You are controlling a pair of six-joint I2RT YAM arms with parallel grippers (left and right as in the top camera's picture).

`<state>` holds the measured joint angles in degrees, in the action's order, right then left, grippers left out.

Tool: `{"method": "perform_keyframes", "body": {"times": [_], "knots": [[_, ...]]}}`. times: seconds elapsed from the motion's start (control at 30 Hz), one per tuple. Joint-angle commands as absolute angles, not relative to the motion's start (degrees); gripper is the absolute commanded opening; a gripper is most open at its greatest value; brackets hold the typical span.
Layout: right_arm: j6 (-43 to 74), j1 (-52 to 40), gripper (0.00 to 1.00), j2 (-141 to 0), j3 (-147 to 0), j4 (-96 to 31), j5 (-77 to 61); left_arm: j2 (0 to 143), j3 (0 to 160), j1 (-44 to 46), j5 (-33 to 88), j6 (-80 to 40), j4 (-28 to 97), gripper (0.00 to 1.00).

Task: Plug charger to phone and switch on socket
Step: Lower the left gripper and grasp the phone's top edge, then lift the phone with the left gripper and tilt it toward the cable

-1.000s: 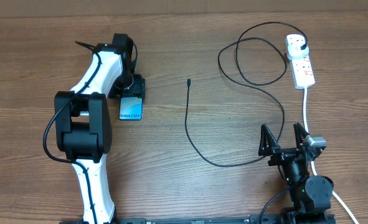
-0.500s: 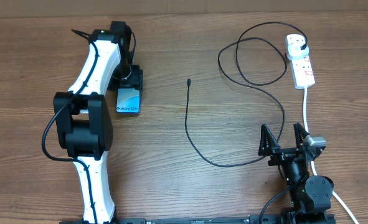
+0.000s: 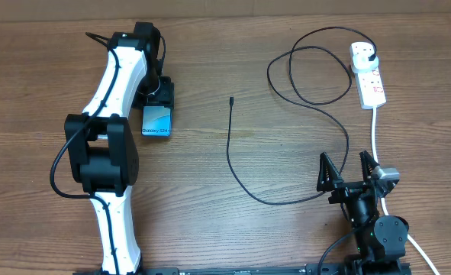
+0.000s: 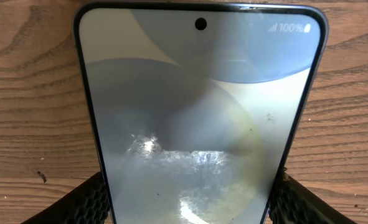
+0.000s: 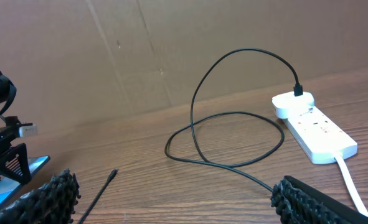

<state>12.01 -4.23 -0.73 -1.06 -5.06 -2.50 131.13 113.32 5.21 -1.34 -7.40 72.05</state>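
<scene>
The phone [image 3: 157,121], light blue screen up, is held just above the left of the table. My left gripper [image 3: 162,98] is shut on its far end. In the left wrist view the phone [image 4: 196,93] fills the frame, with my left gripper's [image 4: 190,208] jaws against both its long edges. The charger's connector tip [image 3: 232,100] lies free on the wood right of the phone. Its thin black cable [image 3: 228,156] curves to a plug [image 3: 372,55] seated in the white socket strip [image 3: 372,85]. My right gripper [image 3: 349,172] is open and empty, over the cable [image 5: 233,163] near the front.
The cable loops loosely [image 3: 309,76] left of the socket strip [image 5: 317,130]. The strip's thick white cord [image 3: 375,134] runs toward the front, right beside my right arm. A cardboard wall [image 5: 140,50] stands behind the table.
My left gripper has drawn the phone a little away from the front and to the left, turning it slightly. The right arm and cable have not moved.
</scene>
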Motion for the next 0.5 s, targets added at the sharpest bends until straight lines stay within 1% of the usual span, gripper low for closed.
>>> {"method": "perform_keyframes", "body": {"times": [0.0,0.03,0.07,0.23,0.37,0.47], "knots": [[12.23,-4.54,1.00,-0.27,-0.47,-4.69,-1.74,130.91,115.24,4.89,-1.93,-7.73,72.18,0.19],[12.23,-4.54,1.00,-0.27,-0.47,-4.69,-1.74,130.91,115.24,4.89,-1.91,-7.75,72.23,0.13],[12.23,-4.54,1.00,-0.27,-0.47,-4.69,-1.74,130.91,115.24,4.91,-1.91,-7.75,72.29,0.04],[12.23,-4.54,1.00,-0.27,-0.47,-4.69,-1.74,130.91,115.26,4.91,-1.91,-8.91,72.62,0.04],[12.23,-4.54,1.00,-0.27,-0.47,-4.69,-1.74,130.67,115.35,4.91,-1.69,-13.50,73.78,0.04],[12.23,-4.54,1.00,-0.27,-0.47,-4.69,-1.74,130.50,115.68,4.91,1.06,-17.67,75.22,0.04]]}}
